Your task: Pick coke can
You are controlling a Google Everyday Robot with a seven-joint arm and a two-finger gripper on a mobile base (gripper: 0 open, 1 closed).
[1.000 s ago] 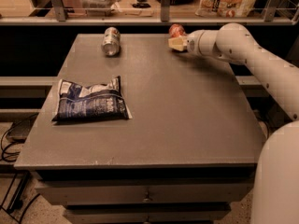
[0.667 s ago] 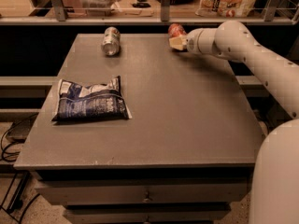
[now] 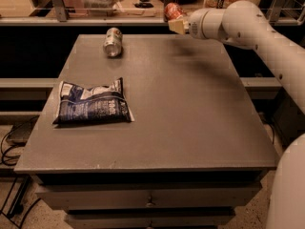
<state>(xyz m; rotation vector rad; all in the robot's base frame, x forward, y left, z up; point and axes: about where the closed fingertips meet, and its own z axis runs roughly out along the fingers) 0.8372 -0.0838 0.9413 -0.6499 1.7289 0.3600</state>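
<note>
In the camera view, the gripper (image 3: 177, 24) is higher than it was a second ago. It is up over the far edge of the table (image 3: 167, 128), on the right side. The coke can (image 3: 172, 11) has gone up with it. A second ago the can sat low, down at the table top. Now it hangs in the air at the tip of the gripper, and a soft dark shadow (image 3: 183, 51) lies on the table below it. The jaws are closed on the coke can and they hold it tight.

This means the pick looks almost done. The can is off the table and it only has to stay in the grip.

The can looks tipped, not straight up. Its long side seems to slant from up on the left to down on the right, toward the gripper. I cannot tell which end is the silver top.

The silver-and-green can (image 3: 113, 42) lies on its side far away to the left. The chip bag (image 3: 90, 104) lies flat near the left edge.
</note>
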